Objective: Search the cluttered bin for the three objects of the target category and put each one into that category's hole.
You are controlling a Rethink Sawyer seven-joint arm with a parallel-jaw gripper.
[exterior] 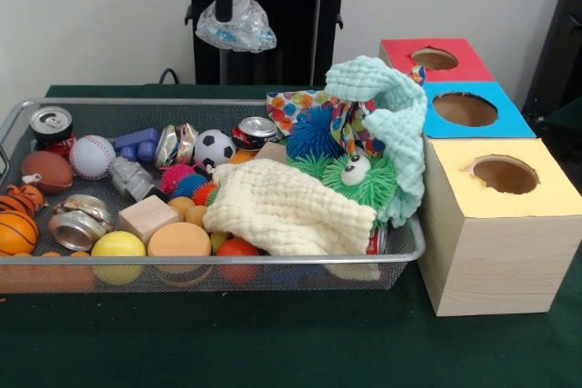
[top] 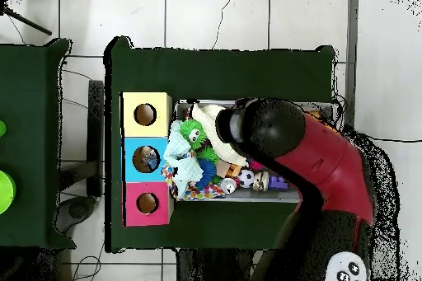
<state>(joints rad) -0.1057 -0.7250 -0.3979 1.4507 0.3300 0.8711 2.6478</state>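
Note:
My gripper [exterior: 225, 15] hangs above the near side of the cluttered bin [exterior: 209, 265], a silver wire-mesh tray. It is shut on a crushed clear plastic bottle [exterior: 235, 26] with a blue label, held well clear of the clutter. No other clear bottle shows plainly in the bin. A pale grey crumpled thing [exterior: 133, 177] lies left of centre; I cannot tell what it is. In the overhead view the red arm [top: 317, 158] and the gripper cover the bottle and part of the bin [top: 272, 198].
Three boxes with round holes stand right of the bin: red [exterior: 400, 52], blue [exterior: 514, 123], yellow [exterior: 482, 243]. The bin holds drink cans [exterior: 52, 124], balls [exterior: 215, 146], a cream cloth [exterior: 286, 211], a mint cloth [exterior: 396, 115] and a green fuzzy toy [exterior: 364, 179].

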